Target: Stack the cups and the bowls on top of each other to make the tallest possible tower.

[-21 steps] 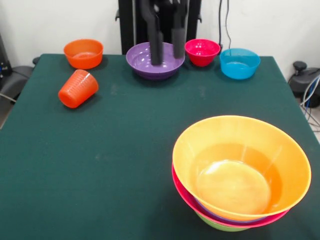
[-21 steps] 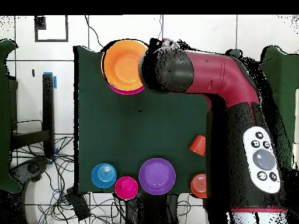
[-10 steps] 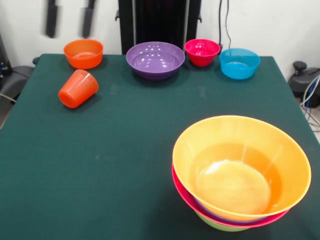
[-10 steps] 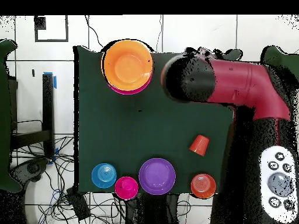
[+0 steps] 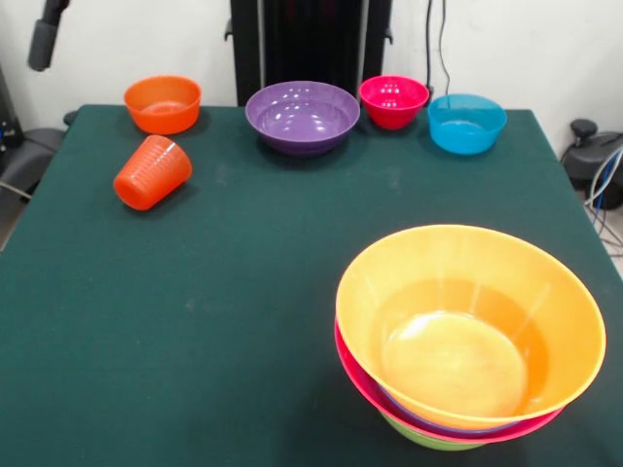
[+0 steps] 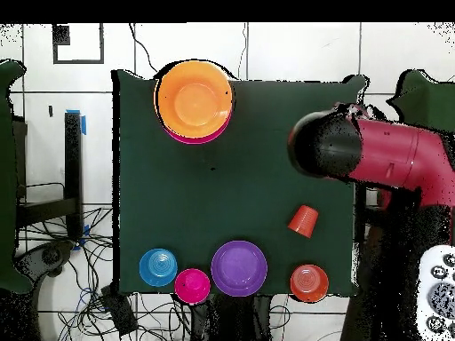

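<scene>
Claw (image 5: 43,39): one finger shows at worktop (image 5: 243,292) corner, open. Tumbler (image 5: 151,172): on side. Tower (image 5: 467,336): large orange bowl topmost.

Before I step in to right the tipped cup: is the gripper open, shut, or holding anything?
Gripper: open; only a dark tip shows at the top edge, off the table, with nothing seen on it.
</scene>
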Controlling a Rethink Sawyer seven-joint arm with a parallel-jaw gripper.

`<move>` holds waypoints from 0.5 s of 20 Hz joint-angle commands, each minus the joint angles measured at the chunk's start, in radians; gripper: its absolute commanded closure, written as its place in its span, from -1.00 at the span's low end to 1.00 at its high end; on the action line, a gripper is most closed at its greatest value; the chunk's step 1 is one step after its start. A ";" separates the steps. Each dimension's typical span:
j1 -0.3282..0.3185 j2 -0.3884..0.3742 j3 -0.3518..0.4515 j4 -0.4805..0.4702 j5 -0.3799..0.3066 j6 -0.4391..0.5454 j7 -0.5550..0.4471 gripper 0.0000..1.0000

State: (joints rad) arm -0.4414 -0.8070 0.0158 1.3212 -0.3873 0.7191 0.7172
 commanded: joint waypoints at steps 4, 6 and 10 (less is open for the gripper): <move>0.050 0.100 -0.084 0.192 -0.009 -0.067 0.361 -1.00; 0.046 0.103 -0.090 0.217 -0.006 -0.102 0.375 -1.00; 0.039 0.125 -0.107 0.266 -0.001 -0.200 0.449 -1.00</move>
State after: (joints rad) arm -0.4289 -0.7691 -0.0977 1.4371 -0.3832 0.6090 0.9152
